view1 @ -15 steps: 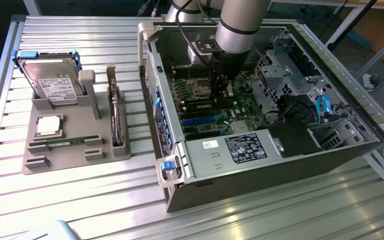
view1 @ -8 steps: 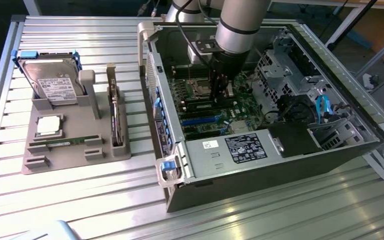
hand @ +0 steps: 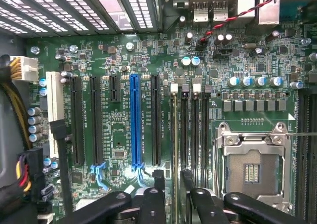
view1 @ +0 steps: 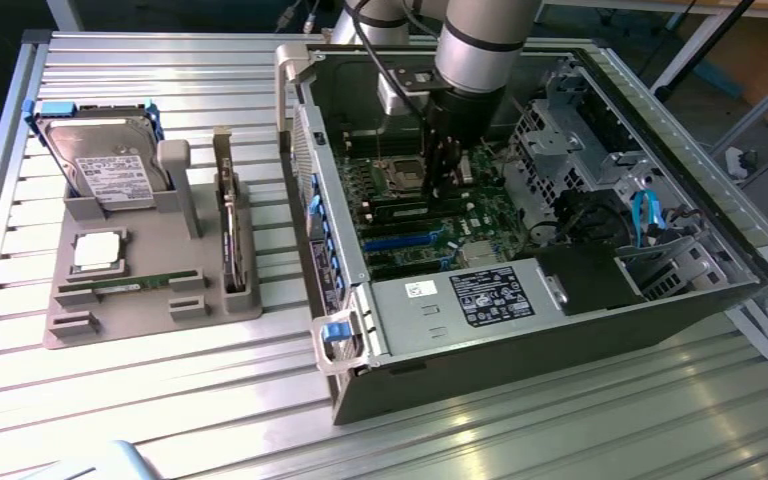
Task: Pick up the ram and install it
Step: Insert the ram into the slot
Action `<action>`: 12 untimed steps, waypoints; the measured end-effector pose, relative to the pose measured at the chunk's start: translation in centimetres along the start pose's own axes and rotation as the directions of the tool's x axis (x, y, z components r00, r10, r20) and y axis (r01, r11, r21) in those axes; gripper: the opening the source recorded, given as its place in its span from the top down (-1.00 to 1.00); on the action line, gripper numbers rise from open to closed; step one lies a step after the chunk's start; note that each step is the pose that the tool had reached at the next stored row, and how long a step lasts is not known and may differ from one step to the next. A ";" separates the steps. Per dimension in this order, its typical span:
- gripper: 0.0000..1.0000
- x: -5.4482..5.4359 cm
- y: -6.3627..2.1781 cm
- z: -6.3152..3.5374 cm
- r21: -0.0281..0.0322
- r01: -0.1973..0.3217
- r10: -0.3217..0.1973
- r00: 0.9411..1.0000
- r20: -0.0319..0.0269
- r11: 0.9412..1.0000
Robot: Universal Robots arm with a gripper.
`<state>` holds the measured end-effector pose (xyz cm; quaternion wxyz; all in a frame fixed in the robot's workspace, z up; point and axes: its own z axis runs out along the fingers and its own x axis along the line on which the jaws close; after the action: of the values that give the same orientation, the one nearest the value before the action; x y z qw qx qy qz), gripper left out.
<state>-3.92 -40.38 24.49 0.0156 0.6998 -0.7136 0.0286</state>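
Green motherboard (hand: 119, 135) lines the floor of the open computer case (view1: 518, 340), and the arm reaches down into it from above. The gripper (view1: 436, 185) hangs just over the row of memory slots (hand: 194, 130), which lie between the long blue expansion slot (hand: 134, 120) and the bare processor socket (hand: 251, 172). In the wrist view the two black fingers (hand: 158, 189) stand apart. Between them runs the thin pale upper edge of the ram (hand: 174, 135), standing on edge in the memory slot nearest the expansion slots; the other three memory slots look dark. A narrow gap shows on each side of the stick, so the claw is parted around it and grips nothing. Whether the ram is pressed fully home I cannot tell. In the exterior view the case lies on its side on a slatted metal table (view1: 157, 400). On the exterior view's left of the case sits a grey tray (view1: 157, 255), well apart from the gripper. The tray carries a hard drive (view1: 107, 160) propped upright at its far end and a square silver processor chip (view1: 97, 250) lying flat. An expansion card (view1: 231, 235) stands on edge along the side nearest the case, and a second green stick (view1: 128, 285) lies in a groove near the front.
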 end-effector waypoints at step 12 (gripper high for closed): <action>0.79 -0.3 -0.21 -0.10 0.000 0.000 0.000 1.000 0.000 1.000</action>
<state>-3.71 -40.08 24.58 0.0157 0.6998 -0.7136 0.0288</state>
